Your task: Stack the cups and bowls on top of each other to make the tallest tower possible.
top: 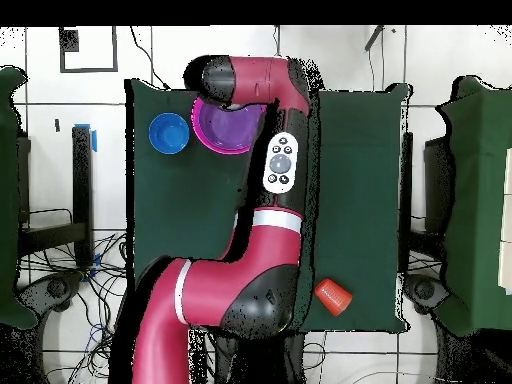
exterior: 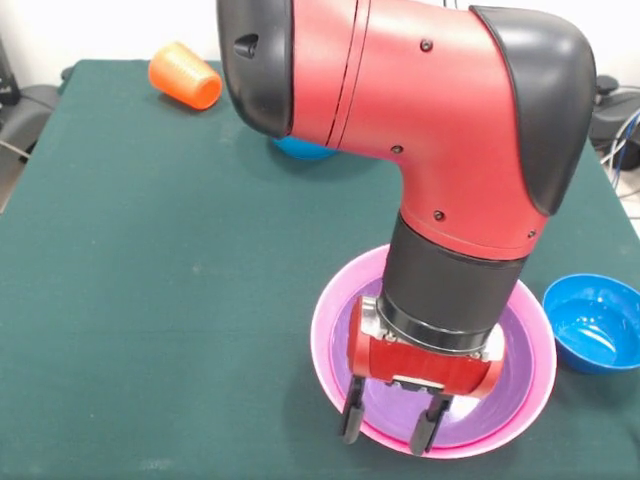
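Taking the pink bowl [exterior: 335, 300] as landmark: the orange cup [exterior: 185, 75] lies tipped far off near the table's [exterior: 150, 300] back-left corner, open cloth between. The purple bowl [exterior: 515, 350] nests inside it. The gripper [exterior: 393, 425] hangs spread over its front rim. The blue bowl [exterior: 593, 322] sits just right, at the table edge.

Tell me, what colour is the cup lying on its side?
Orange, with ribs: the cup shows best in the front view.

One bowl [exterior: 440, 400] nested in another [exterior: 335, 330].

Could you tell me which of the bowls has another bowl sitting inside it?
The pink bowl: the purple bowl is nested in it, under the end effector. The blue bowl beside it sits empty.
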